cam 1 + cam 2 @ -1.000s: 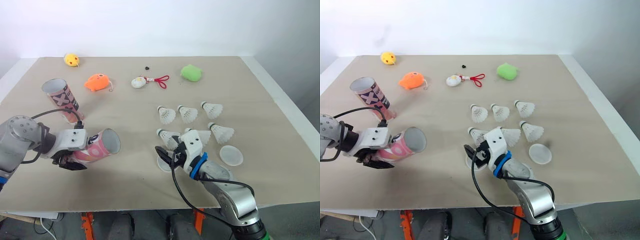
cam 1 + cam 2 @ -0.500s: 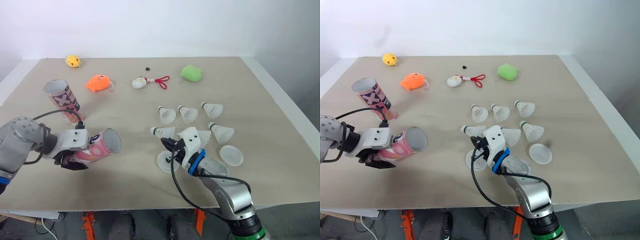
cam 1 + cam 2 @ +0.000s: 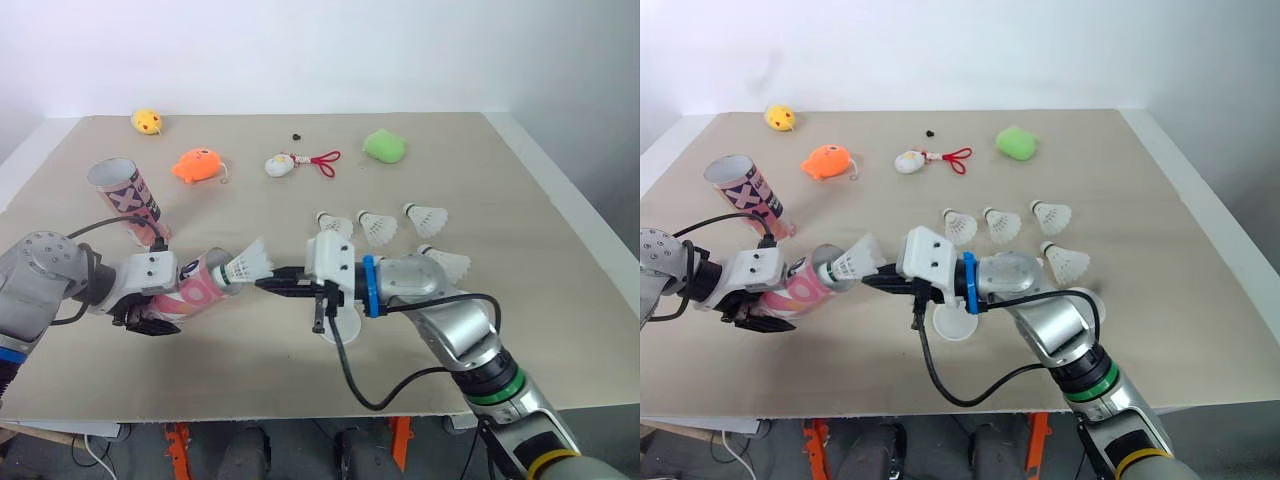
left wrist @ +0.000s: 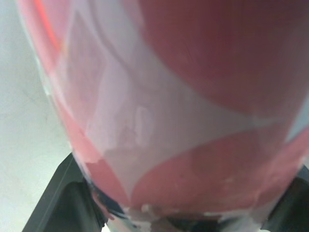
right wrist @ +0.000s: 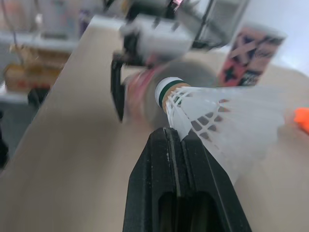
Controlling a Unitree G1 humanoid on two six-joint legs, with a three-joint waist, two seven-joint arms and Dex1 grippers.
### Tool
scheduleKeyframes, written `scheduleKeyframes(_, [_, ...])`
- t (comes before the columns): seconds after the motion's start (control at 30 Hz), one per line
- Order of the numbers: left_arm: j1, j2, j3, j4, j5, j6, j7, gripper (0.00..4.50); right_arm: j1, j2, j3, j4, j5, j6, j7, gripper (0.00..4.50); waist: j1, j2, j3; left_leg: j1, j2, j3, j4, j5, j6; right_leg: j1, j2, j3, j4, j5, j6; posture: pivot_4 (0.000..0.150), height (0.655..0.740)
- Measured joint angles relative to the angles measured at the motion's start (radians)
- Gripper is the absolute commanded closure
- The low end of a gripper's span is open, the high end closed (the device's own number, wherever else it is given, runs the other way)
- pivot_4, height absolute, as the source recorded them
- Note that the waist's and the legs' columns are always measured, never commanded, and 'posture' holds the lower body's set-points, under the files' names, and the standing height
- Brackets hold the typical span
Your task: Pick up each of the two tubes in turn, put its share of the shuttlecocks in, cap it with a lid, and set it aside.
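My left gripper [image 3: 150, 305] is shut on a pink and white tube [image 3: 192, 290], held tilted low over the table with its open mouth toward the right. My right gripper [image 3: 266, 283] is shut on a white shuttlecock [image 3: 248, 265] by its feather skirt. The cork points into the tube's mouth [image 5: 193, 77] and sits just at its rim. A second tube [image 3: 127, 200], pink with black crosses, stands tilted at the left. Several shuttlecocks [image 3: 378, 227] lie right of centre. One white lid [image 3: 338, 322] lies under my right arm, another [image 3: 1086, 296] peeks out behind it.
Small toys lie along the far side: a yellow one [image 3: 146, 121], an orange one [image 3: 198, 164], a white one with a red cord [image 3: 280, 165] and a green one [image 3: 383, 146]. The table's front edge [image 3: 300, 410] runs close below both arms.
My right gripper shut on a shuttlecock near the lid, lifted it and swung it left to the pink tube's mouth. The left gripper and its tube stayed put.
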Motion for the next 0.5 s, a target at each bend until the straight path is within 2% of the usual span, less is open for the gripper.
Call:
scheduleKeyframes(0.13, [0.021, 0.000, 0.019, -0.013, -0.008, 0.011, 0.008, 1.32, -0.026, 0.051, 0.011, 0.065, -0.031, -0.057, 0.010, 4.42, 0.000, 0.000, 0.000, 0.000, 0.000, 0.000, 0.000, 0.000, 0.000, 0.000, 0.000, 0.000, 0.000, 0.000, 0.000, 0.150, 0.7400])
scheduleKeyframes(0.17, [0.025, 0.000, 0.023, -0.015, -0.009, 0.012, 0.009, 1.32, -0.032, 0.060, 0.011, 0.070, -0.034, -0.061, 0.010, 4.15, 0.000, 0.000, 0.000, 0.000, 0.000, 0.000, 0.000, 0.000, 0.000, 0.000, 0.000, 0.000, 0.000, 0.001, 0.001, 0.150, 0.7400])
scheduleKeyframes(0.3, [0.035, 0.000, 0.032, -0.021, -0.011, 0.012, 0.016, 1.32, -0.034, 0.114, -0.005, 0.072, -0.002, -0.032, 0.001, 2.62, 0.000, 0.000, 0.000, 0.000, 0.001, 0.000, 0.000, 0.000, 0.000, 0.000, 0.000, 0.000, 0.001, 0.000, 0.001, 0.150, 0.7400])
scheduleKeyframes(0.47, [0.047, -0.001, 0.038, -0.031, -0.018, 0.013, 0.030, 1.32, 0.034, 0.142, -0.132, 0.060, 0.054, 0.027, -0.094, 0.04, 0.000, -0.001, 0.000, 0.000, 0.000, 0.000, 0.000, 0.000, 0.000, 0.000, -0.001, 0.000, 0.001, 0.001, 0.001, 0.150, 0.7400])
scheduleKeyframes(0.5, [0.051, -0.001, 0.041, -0.032, -0.019, 0.013, 0.031, 1.32, 0.052, 0.144, -0.157, 0.059, 0.052, 0.035, -0.128, 0.04, 0.000, -0.001, 0.000, 0.000, 0.000, 0.000, 0.000, 0.000, 0.000, 0.000, -0.001, 0.000, 0.001, 0.001, 0.001, 0.150, 0.7400])
